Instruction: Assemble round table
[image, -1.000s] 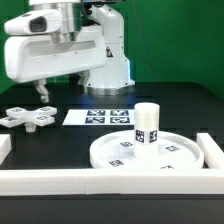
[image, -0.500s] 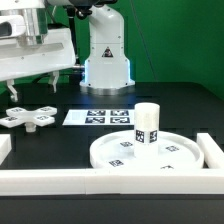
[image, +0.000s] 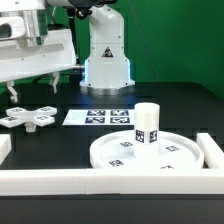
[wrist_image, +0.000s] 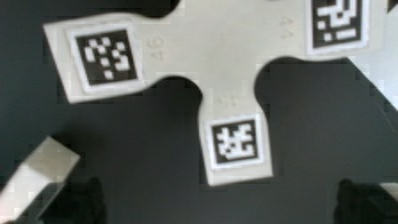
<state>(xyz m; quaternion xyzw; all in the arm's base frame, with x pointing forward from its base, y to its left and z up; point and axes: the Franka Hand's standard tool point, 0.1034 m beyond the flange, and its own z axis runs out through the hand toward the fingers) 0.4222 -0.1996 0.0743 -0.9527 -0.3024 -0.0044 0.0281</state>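
Observation:
The white cross-shaped base (image: 31, 116) lies flat on the black table at the exterior view's left, its tags facing up. My gripper (image: 31, 89) hangs just above it, fingers pointing down, open and empty. In the wrist view the base (wrist_image: 205, 70) fills most of the picture, and my two dark fingertips (wrist_image: 82, 200) stand wide apart either side of one of its arms. The large rimmed round disc (image: 150, 152) lies at the front right. The short cylinder leg (image: 147, 123) stands upright on it.
The marker board (image: 100, 117) lies flat behind the disc. Long white border rails (image: 60, 181) run along the front, with a short rail (image: 211, 150) at the right. The arm's white pedestal (image: 106, 60) stands at the back.
Since a second ago the arm swung to the exterior view's left and came over the cross-shaped base. In the last half second nothing moved.

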